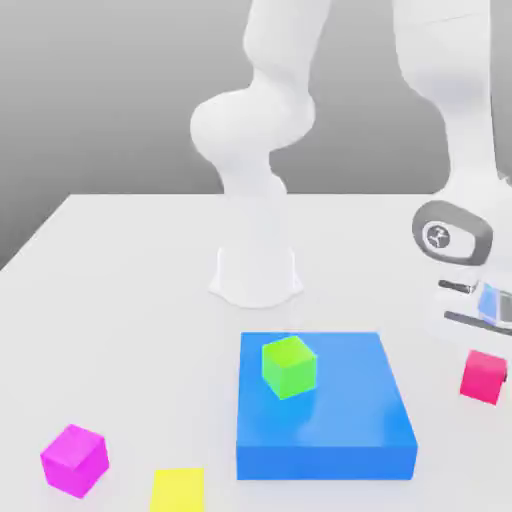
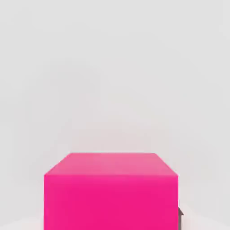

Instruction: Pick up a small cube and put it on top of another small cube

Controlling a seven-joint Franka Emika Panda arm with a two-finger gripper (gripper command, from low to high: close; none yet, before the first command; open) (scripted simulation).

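Observation:
The small crimson-pink cube (image 1: 484, 377) is held in my gripper's fingers at the exterior view's right edge, and it looms large and close in the hand view (image 2: 111, 191). My gripper (image 1: 489, 318) is partly cut off by the picture's edge. A green cube (image 1: 289, 366) stands on the flat blue block (image 1: 340, 425) in the middle. A more purplish magenta cube (image 1: 74, 459) sits at the front on the exterior view's left, with a yellow cube (image 1: 178, 491) beside it at the front edge.
The arm's white base (image 1: 256, 270) stands behind the blue block at the table's middle. The white table (image 1: 130, 320) has open surface between the base and the magenta cube.

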